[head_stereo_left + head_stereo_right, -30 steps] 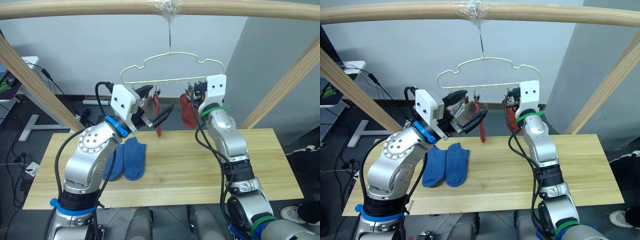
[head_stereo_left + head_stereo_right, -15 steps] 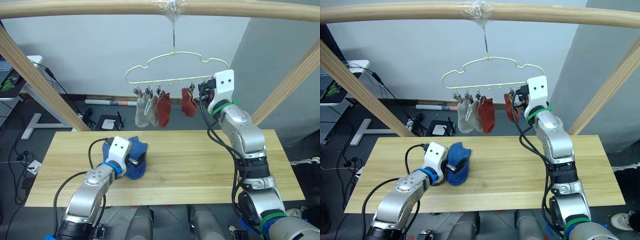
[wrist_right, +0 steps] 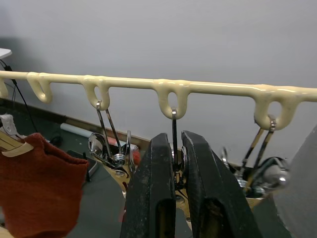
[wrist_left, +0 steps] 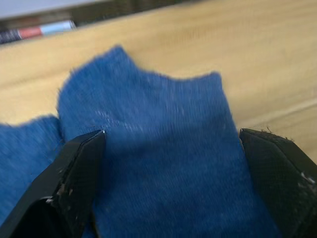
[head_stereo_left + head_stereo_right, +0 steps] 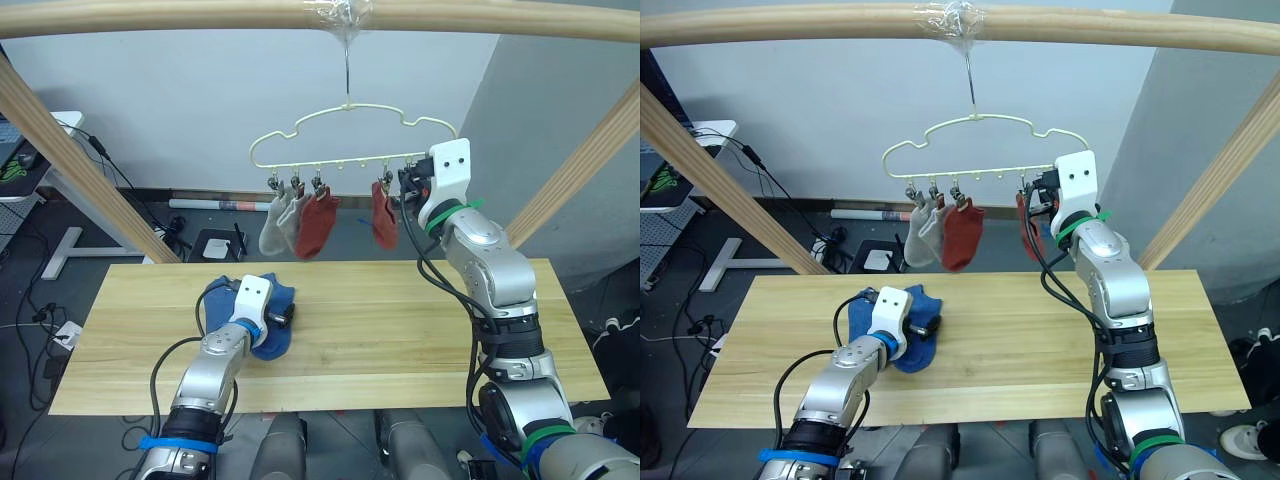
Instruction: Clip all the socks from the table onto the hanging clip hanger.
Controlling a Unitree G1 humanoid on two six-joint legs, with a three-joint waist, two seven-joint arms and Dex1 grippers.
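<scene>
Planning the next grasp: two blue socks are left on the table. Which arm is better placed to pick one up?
Left. Its gripper is open with its fingers straddling a blue sock on the table; the right gripper is up at the clip hanger.

I count six socks. Two blue socks (image 5: 262,305) lie on one table (image 5: 420,340). Two grey socks (image 5: 278,224) and two red socks (image 5: 318,221) hang up. I see one clip hanger (image 5: 350,140) and two grippers.
</scene>
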